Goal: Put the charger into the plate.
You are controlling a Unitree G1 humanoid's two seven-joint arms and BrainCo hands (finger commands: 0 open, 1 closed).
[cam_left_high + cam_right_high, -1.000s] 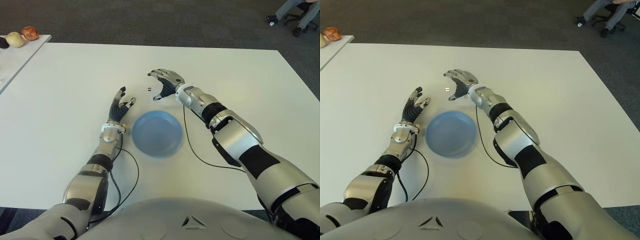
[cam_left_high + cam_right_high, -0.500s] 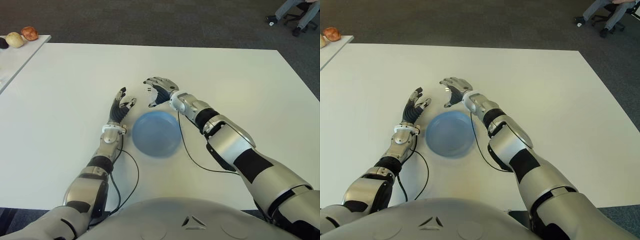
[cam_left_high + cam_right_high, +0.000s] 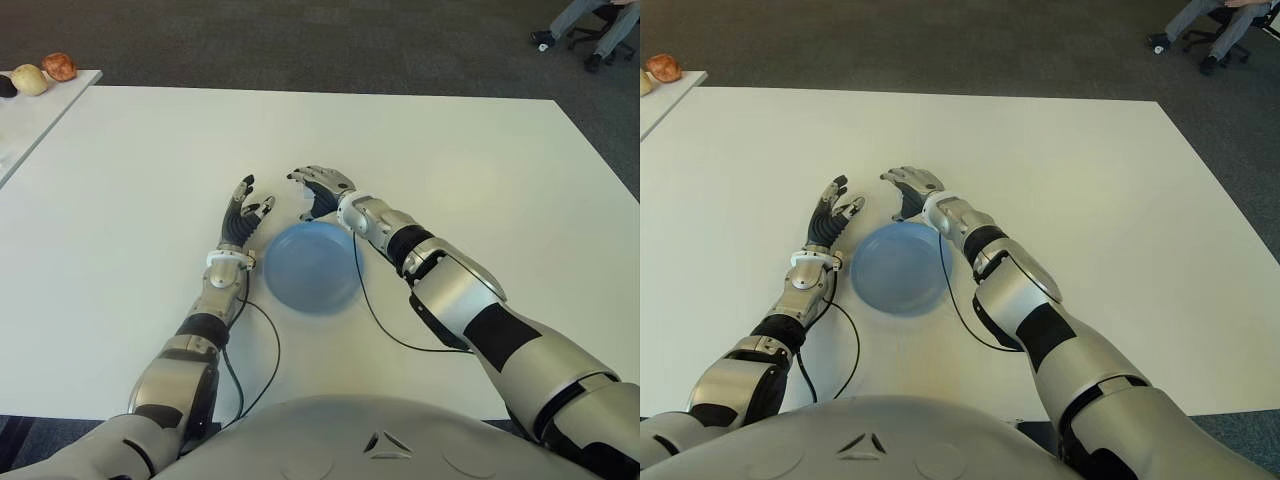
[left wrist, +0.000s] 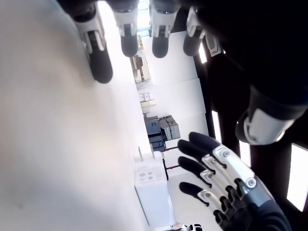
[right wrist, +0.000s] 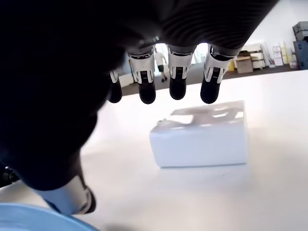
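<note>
The charger (image 5: 199, 137) is a small white block lying on the white table (image 3: 480, 160), just beyond the blue plate (image 3: 312, 265). In the left wrist view the charger (image 4: 151, 192) shows its prongs. My right hand (image 3: 310, 195) hovers over it at the plate's far rim, open, fingers arched above the block without touching it; in the eye views the hand hides the charger. My left hand (image 3: 245, 210) shows to the left of the plate, open, fingers stretched out. The plate holds nothing.
A second table (image 3: 40, 110) at the far left carries a few round fruits (image 3: 45, 70). Black cables (image 3: 375, 310) run from both wrists across the table near the plate. A seated person's legs (image 3: 590, 20) are at the far right on the dark floor.
My right hand has moved down, coming over the charger and hiding its prongs in the eye views. The left hand and plate stayed put.
</note>
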